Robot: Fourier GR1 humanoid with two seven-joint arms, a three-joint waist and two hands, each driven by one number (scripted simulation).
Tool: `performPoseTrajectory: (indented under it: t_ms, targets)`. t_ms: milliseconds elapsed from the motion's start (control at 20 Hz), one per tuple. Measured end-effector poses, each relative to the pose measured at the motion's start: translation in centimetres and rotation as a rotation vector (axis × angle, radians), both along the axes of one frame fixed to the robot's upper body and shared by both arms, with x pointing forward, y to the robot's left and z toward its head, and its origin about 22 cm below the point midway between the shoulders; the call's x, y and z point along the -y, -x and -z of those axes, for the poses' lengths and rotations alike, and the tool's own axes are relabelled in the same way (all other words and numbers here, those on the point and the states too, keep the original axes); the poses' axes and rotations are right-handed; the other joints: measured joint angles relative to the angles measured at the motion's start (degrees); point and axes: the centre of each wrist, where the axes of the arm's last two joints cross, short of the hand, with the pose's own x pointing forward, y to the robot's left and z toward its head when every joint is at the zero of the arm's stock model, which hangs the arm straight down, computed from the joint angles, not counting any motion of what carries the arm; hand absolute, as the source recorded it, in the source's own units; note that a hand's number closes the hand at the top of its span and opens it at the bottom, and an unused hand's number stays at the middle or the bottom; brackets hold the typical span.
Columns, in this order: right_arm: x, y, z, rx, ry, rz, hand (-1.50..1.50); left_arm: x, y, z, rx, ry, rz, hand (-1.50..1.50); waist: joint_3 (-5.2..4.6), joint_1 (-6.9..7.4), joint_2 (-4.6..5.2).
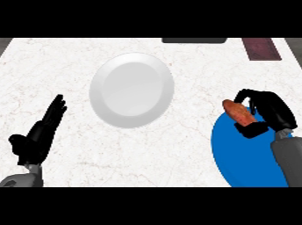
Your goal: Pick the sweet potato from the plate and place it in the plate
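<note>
An orange-brown sweet potato lies over the upper left rim of the blue plate at the right. My right hand is curled round it, thumb below and fingers above its far end. A white plate with nothing on it sits at the counter's centre, to the left of the potato. My left hand rests open at the lower left, fingers straight and pointing away.
A dark flat object lies at the counter's far edge, and a dark red rectangle lies at the far right. The white marble counter spreads between the plates and around the left hand.
</note>
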Motion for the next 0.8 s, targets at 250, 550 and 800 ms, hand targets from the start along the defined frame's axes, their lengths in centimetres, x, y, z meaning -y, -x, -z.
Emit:
performPoseTrajectory:
  t_ms: [250,550,800]
  targets:
    - [-1.1,0.6,-3.6,0.093,-0.008,-0.024,1.5,-0.8,0.2,-0.1,0.002,-0.004,-0.009,0.0,0.04,-0.42,-0.09]
    - [-3.0,1.7,-8.4,0.263,-0.061,-0.04,1.5,-0.9,-0.2,0.1,-0.001,0.002,-0.013,0.0,0.05,-0.69,-0.11]
    - [-5.0,1.4,-12.0,0.366,-0.101,-0.055,1.5,0.0,-0.6,-0.1,0.006,-0.004,-0.01,0.0,0.07,-0.39,-0.07]
